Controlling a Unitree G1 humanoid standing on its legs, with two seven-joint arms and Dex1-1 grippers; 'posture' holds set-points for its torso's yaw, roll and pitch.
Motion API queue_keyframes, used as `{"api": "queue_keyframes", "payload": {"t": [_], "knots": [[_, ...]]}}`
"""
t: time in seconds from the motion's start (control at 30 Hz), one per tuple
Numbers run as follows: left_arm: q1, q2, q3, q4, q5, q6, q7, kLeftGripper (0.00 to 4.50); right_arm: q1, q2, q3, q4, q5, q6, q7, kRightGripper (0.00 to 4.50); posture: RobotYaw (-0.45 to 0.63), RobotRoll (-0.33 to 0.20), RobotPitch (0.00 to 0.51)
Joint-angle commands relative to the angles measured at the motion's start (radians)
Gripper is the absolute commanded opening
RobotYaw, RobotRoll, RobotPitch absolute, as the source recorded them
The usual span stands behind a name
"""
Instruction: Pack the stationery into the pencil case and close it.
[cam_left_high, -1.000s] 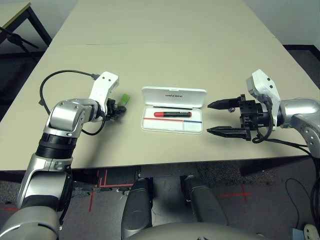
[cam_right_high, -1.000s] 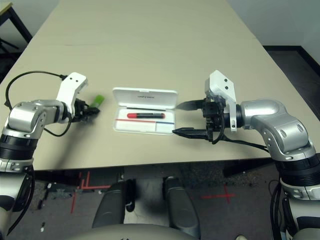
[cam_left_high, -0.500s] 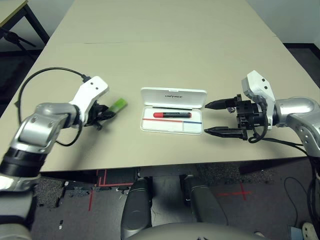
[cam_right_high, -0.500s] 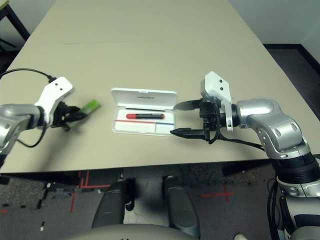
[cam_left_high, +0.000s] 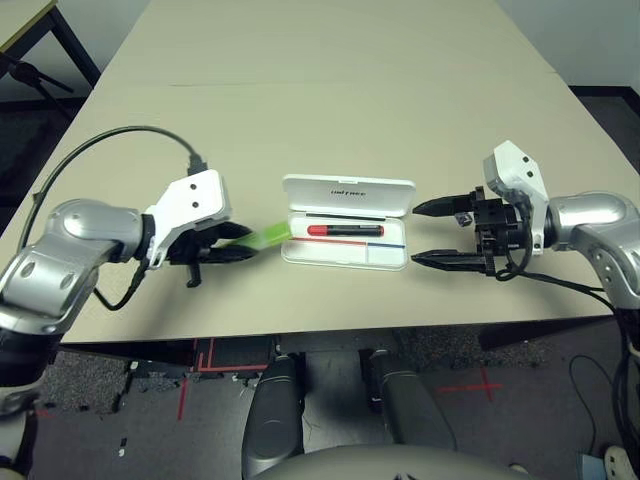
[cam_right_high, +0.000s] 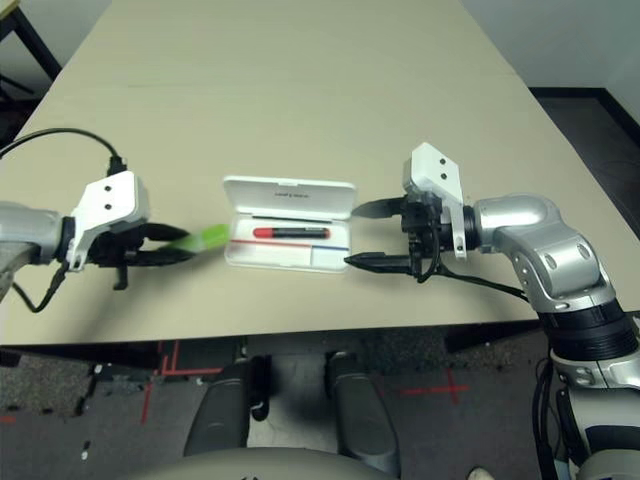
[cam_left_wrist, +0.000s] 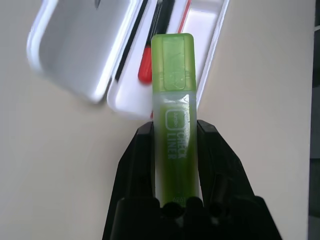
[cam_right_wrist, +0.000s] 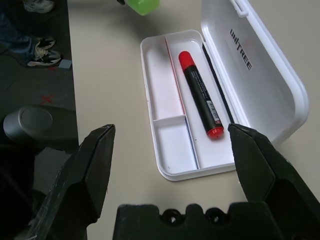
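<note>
The white pencil case (cam_left_high: 386, 254) lies open at the table's middle, its lid (cam_left_high: 348, 192) folded back away from me. A black marker (cam_left_high: 345, 230) with red ends rests in the tray's long compartment. My left gripper (cam_left_high: 245, 243) is shut on the light-green-and-white bar (cam_left_wrist: 172, 115). It holds the bar just left of the case, with the green tip (cam_left_high: 272, 236) reaching the case's left edge. My right gripper (cam_left_high: 416, 235) stands open just right of the case, level with the table, with nothing between its fingers (cam_right_wrist: 85, 175).
A black cable (cam_left_high: 120, 135) loops from my left wrist over the table's left side. The table's front edge runs close below both grippers. The tray's small end compartment (cam_right_wrist: 172, 147) and narrow side compartment are bare. A person's shoes (cam_right_wrist: 42, 55) stand on the floor on my side of the table.
My left arm has swung in toward the case with the green bar, turning its tip from pointing away to pointing at the case's left edge. The right gripper has hardly moved.
</note>
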Motion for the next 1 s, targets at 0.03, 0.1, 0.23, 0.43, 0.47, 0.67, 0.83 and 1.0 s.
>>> {"api": "queue_keyframes", "payload": {"t": [0.03, 0.1, 0.23, 0.43, 0.47, 0.67, 0.83, 1.0], "knots": [[-0.046, -0.04, -0.095, 0.027, 0.065, -0.054, -0.034, 1.08, 0.0, 0.005, 0.016, 0.011, -0.014, -0.018, 0.008, 4.5, -0.01, 0.0, 0.169], [-0.064, -0.059, -0.12, 0.045, 0.087, -0.073, -0.045, 1.08, 0.0, 0.005, 0.019, 0.014, -0.018, -0.023, 0.008, 4.5, -0.01, 0.0, 0.167], [-0.104, -0.106, -0.177, 0.091, 0.126, -0.121, -0.076, 1.08, 0.005, 0.004, 0.022, 0.021, -0.032, -0.037, 0.011, 4.5, -0.02, 0.0, 0.167], [-0.144, -0.17, -0.223, 0.159, 0.18, -0.173, -0.096, 1.08, 0.013, 0.006, 0.024, 0.015, -0.041, -0.041, 0.009, 4.5, -0.02, 0.0, 0.167], [-0.149, -0.181, -0.229, 0.169, 0.189, -0.181, -0.1, 1.08, 0.015, 0.006, 0.025, 0.015, -0.043, -0.042, 0.009, 4.5, -0.02, 0.0, 0.167], [-0.199, -0.257, -0.273, 0.27, 0.261, -0.258, -0.102, 1.08, 0.013, 0.007, 0.027, 0.017, -0.051, -0.046, 0.012, 4.5, -0.03, 0.0, 0.163], [-0.209, -0.292, -0.277, 0.293, 0.277, -0.264, -0.114, 1.08, 0.018, 0.005, 0.026, 0.016, -0.06, -0.053, 0.01, 4.5, -0.04, 0.0, 0.159], [-0.212, -0.332, -0.288, 0.324, 0.295, -0.264, -0.109, 1.08, 0.024, 0.007, 0.027, 0.016, -0.067, -0.06, 0.007, 4.5, -0.04, 0.0, 0.158]]}}
